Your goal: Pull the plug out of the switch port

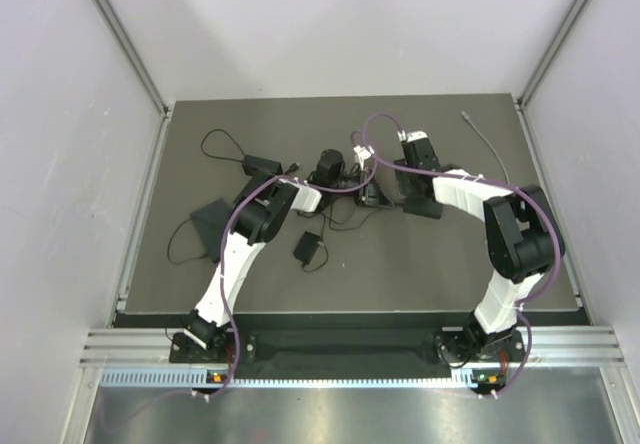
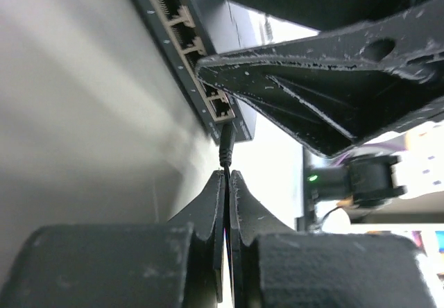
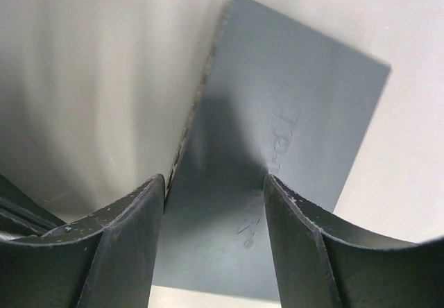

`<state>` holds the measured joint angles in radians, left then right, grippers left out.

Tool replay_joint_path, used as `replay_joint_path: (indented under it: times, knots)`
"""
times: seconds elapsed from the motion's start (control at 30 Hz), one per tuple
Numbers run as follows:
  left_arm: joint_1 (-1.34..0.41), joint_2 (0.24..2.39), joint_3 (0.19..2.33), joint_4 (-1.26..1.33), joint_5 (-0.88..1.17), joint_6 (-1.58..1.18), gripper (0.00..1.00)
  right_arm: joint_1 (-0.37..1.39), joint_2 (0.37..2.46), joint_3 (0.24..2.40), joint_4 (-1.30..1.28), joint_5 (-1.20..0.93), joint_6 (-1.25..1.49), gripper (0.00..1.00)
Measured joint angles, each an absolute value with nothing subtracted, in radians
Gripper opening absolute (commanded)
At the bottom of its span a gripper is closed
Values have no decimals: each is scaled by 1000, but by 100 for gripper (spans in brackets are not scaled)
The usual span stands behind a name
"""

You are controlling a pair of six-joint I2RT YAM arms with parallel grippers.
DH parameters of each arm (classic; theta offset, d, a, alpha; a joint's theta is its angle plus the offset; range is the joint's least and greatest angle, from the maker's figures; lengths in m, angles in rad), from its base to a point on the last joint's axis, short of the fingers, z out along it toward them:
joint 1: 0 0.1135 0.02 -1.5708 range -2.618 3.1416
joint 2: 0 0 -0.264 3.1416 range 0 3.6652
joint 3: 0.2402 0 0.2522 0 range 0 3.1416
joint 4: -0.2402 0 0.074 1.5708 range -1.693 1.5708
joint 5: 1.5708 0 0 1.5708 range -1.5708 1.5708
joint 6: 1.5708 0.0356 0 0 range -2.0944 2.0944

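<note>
Plug (image 2: 225, 143): being pinched at its cord by the left gripper (image 2: 227, 183), jaws pressed together; long axis running straight from jaws into port.
Switch (image 3: 277, 162): being straddled by the right gripper (image 3: 214, 204), jaws spread against its sides, right of the tabletop's centre.

I work on a dark grey table top (image 1: 450, 264) that fills the middle of the overhead view. Pale, plain walls (image 1: 60, 164) close it in at the left, right and top of the frame, with thin metal posts (image 1: 125, 39) running down the corners. Along the bottom edge lies a ribbed metal rail (image 1: 350, 344). The light is even and soft.
</note>
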<state>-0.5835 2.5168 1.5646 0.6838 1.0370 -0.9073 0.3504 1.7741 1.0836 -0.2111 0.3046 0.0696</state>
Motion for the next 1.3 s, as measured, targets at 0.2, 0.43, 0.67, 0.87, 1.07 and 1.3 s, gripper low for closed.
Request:
replay_joint_path:
  times: [0.2,0.43,0.67,0.87,1.07,1.3]
  knots:
    - [-556,2522,1536,758,1037,-991,0,362,1778,1083,-188,302,67,61]
    - [-588,2505,1612,503,1029,-788,0,356,1773,1083,-241,311,92,77]
    - [-606,2505,1635,440,1032,-751,0,351,1716,1084,-387,263,223,73]
    - [-618,2509,1641,439,1036,-748,0,358,1712,1089,-451,267,284,66]
    - [-622,2511,1648,437,1040,-749,0,360,1711,1089,-469,286,294,60]
    - [-628,2513,1650,437,1034,-752,0,371,1711,1083,-477,334,290,55]
